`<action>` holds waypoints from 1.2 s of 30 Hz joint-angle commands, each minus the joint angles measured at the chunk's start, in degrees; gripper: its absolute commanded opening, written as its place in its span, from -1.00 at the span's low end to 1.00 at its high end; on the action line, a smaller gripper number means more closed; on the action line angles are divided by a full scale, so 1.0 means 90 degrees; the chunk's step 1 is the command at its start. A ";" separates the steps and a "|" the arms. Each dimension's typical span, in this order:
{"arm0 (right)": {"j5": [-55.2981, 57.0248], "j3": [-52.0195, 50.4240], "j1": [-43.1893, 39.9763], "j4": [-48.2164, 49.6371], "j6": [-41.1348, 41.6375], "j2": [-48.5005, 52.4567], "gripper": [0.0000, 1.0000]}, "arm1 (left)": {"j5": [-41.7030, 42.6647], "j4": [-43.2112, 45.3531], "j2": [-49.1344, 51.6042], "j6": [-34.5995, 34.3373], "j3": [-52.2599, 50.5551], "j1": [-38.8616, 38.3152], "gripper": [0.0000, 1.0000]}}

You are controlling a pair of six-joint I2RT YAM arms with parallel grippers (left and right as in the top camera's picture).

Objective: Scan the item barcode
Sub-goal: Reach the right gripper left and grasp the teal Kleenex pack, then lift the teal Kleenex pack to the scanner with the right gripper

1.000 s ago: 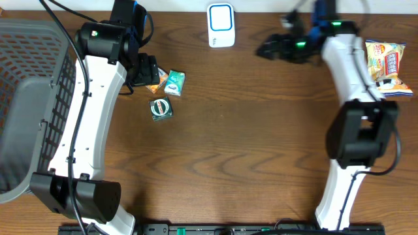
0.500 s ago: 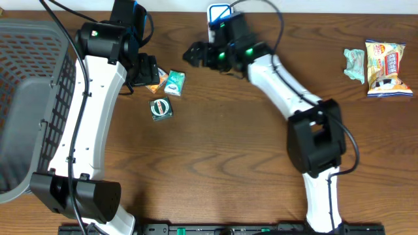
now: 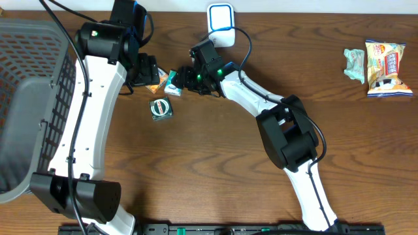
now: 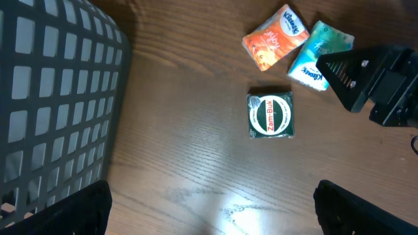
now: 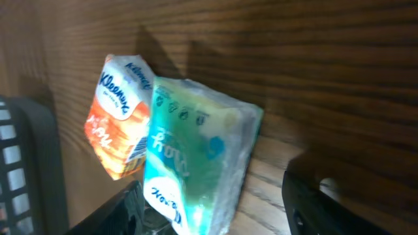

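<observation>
A teal tissue pack [image 5: 196,153] lies on the wooden table beside an orange Kleenex pack [image 5: 117,124]. My right gripper [image 5: 215,209] is open and straddles the teal pack: the left finger [image 5: 111,215] is against it and the right finger [image 5: 333,209] stands a little off. From overhead, the right gripper [image 3: 183,78] meets the teal pack [image 3: 174,81]. A green Zam-Buk tin [image 4: 270,115] lies just below the packs. My left gripper [image 4: 212,209] hangs wide open over bare wood, holding nothing. The white and blue scanner [image 3: 221,25] stands at the back centre.
A large dark mesh basket [image 3: 32,98] fills the left side, close to the left arm. A snack bag and a small teal tissue pack lie at the far right. The right arm stretches diagonally across the middle of the table.
The right arm has swung from the far right across to the tissue packs at left. Its jaws have narrowed around the teal pack. The left arm has not moved.
</observation>
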 commanded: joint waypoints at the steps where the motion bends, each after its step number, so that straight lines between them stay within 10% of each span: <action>1: 0.0058 -0.0044 0.0036 -0.0061 0.0097 0.0185 0.01 | -0.0107 -0.0017 0.0046 0.0061 -0.0002 0.0002 0.95; 17: 0.0464 -0.0044 0.0262 0.0131 0.0068 0.0187 -0.07 | -0.0107 -0.0017 0.0046 0.0061 -0.0002 0.0002 0.95; 26: 0.0510 -0.0044 0.0282 0.0097 0.0068 0.0187 -0.50 | -0.0107 -0.0017 0.0046 0.0058 -0.0002 0.0002 0.95; 29: 0.0391 -0.0044 0.0279 0.0002 -0.0340 0.0187 -0.98 | -0.0107 -0.0017 0.0046 0.0058 -0.0002 0.0002 0.95; 36: 0.0153 -0.0041 0.0131 -0.0918 -0.0804 0.0175 -0.98 | -0.0107 -0.0017 0.0046 0.0061 -0.0002 0.0002 0.95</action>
